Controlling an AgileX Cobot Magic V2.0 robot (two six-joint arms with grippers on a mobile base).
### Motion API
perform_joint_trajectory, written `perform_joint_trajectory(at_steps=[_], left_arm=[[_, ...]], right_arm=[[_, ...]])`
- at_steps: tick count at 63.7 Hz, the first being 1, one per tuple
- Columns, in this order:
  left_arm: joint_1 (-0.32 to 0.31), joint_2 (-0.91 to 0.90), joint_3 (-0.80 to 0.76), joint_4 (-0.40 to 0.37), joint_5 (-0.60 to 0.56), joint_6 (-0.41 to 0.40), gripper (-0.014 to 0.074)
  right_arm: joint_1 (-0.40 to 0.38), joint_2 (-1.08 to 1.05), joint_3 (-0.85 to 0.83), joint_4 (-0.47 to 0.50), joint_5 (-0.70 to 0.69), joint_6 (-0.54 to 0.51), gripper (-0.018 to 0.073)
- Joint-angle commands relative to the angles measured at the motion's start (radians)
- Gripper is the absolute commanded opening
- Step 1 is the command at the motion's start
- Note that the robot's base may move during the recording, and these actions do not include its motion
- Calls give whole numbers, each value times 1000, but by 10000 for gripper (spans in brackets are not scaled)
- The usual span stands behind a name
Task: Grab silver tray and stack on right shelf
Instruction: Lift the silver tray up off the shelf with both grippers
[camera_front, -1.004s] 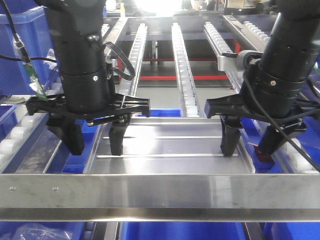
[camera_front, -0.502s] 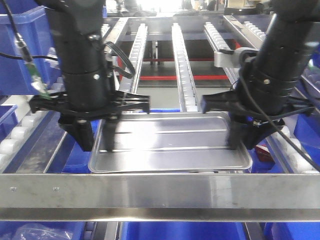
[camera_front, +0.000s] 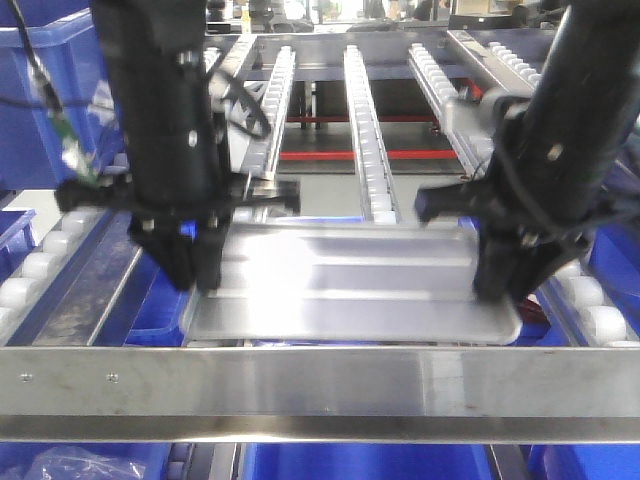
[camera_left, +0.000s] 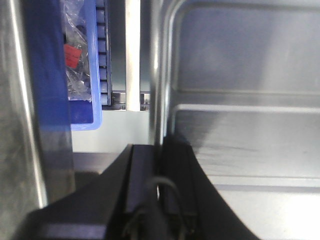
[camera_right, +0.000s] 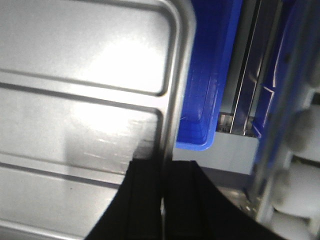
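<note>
The silver tray (camera_front: 350, 285) is shiny, with two long ridges, and is held level above the blue bins, just behind the front crossbar. My left gripper (camera_front: 195, 270) is shut on its left rim, and my right gripper (camera_front: 505, 280) is shut on its right rim. In the left wrist view my left gripper (camera_left: 160, 145) pinches the rim of the tray (camera_left: 240, 125). In the right wrist view my right gripper (camera_right: 165, 167) pinches the rim of the tray (camera_right: 80, 100). The right shelf, with its one-screw bar, is out of view.
A steel crossbar (camera_front: 320, 385) with two screws near its left end runs across the front. Sloping roller rails (camera_front: 365, 130) run back behind the tray. White rollers line the left (camera_front: 40, 265) and right (camera_front: 600, 320) sides. Blue bins sit below (camera_front: 360, 462) and at far left (camera_front: 40, 100).
Both grippers went from open astride the tray's rims to shut on them. The tray is still about where it was, and is now held between the two arms.
</note>
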Motion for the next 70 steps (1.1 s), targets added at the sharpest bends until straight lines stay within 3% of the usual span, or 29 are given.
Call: perform_joint_trajectory(at_steps=[1, 18, 36, 48, 70], left_arm=[[-18, -117, -61, 33, -2, 3, -97], [-79, -263, -97, 53, 91, 3, -97], [-209, -306, -248, 172, 356, 3, -93], [-277, -306, -303, 177, 361, 3, -93], [-277, -298, -303, 206, 370, 3, -93]], right_arm=[[1, -122, -21, -29, 28, -32, 57], [1, -328, -21, -29, 122, -31, 57], [1, -471, -26, -29, 187, 2, 57], [1, -489, -85, -29, 256, 1, 57], [1, -489, -101, -29, 266, 1, 57]])
